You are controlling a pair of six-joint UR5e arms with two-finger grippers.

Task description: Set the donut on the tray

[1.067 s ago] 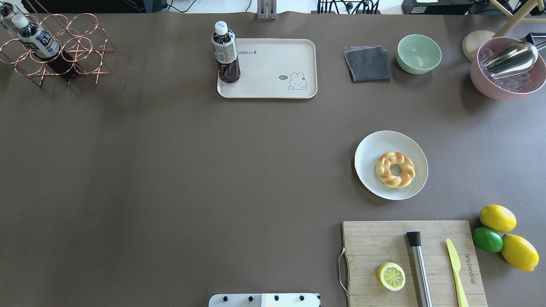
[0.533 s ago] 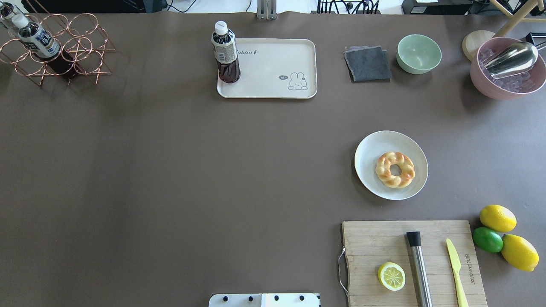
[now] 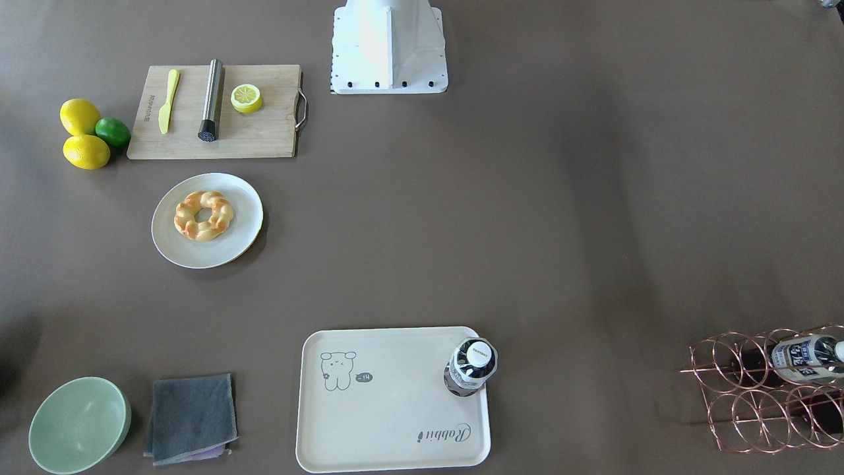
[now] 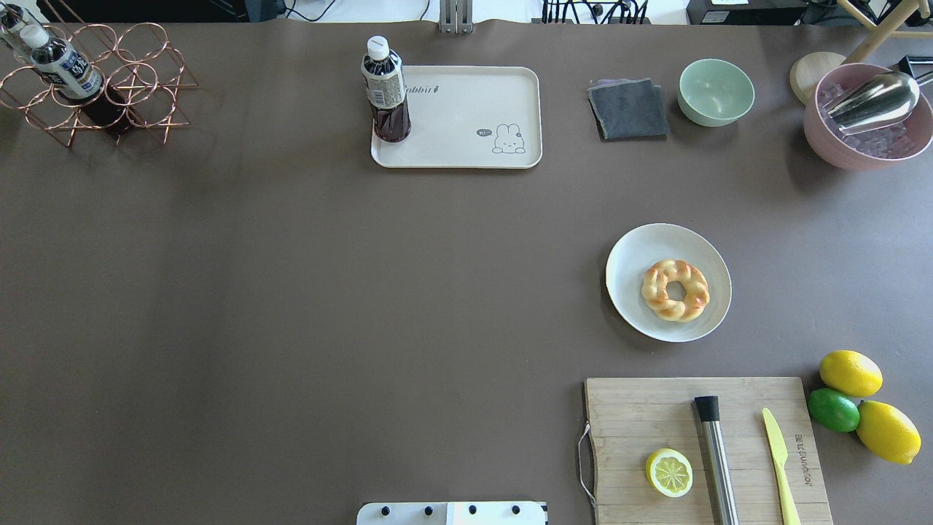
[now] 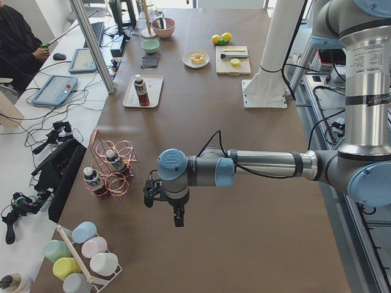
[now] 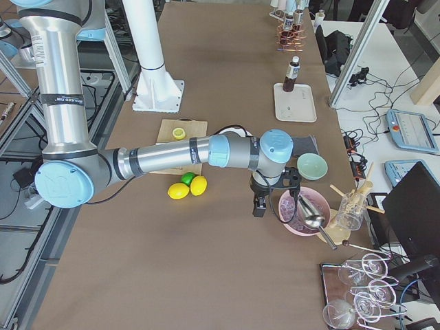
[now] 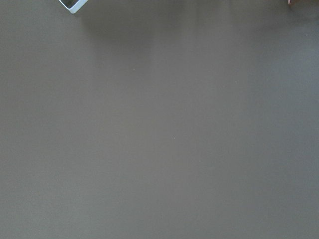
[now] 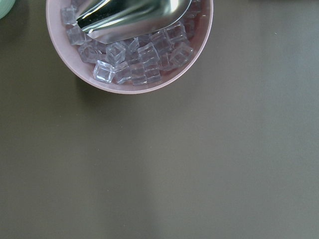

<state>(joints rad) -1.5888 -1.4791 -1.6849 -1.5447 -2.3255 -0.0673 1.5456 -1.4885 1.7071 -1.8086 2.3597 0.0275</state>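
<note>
The donut, a golden twisted ring, lies on a round off-white plate right of the table's middle; it also shows in the front-facing view. The cream tray with the rabbit drawing lies at the far edge and also shows in the front-facing view. My left gripper hangs over bare table near the wire rack, far from both. My right gripper hangs beside the pink bowl at the right end. Both grippers show only in the side views, so I cannot tell whether they are open or shut.
A dark drink bottle stands on the tray's left corner. A cutting board holds a lemon half, a steel tool and a knife. A grey cloth, green bowl, pink ice bowl and copper rack line the far edge.
</note>
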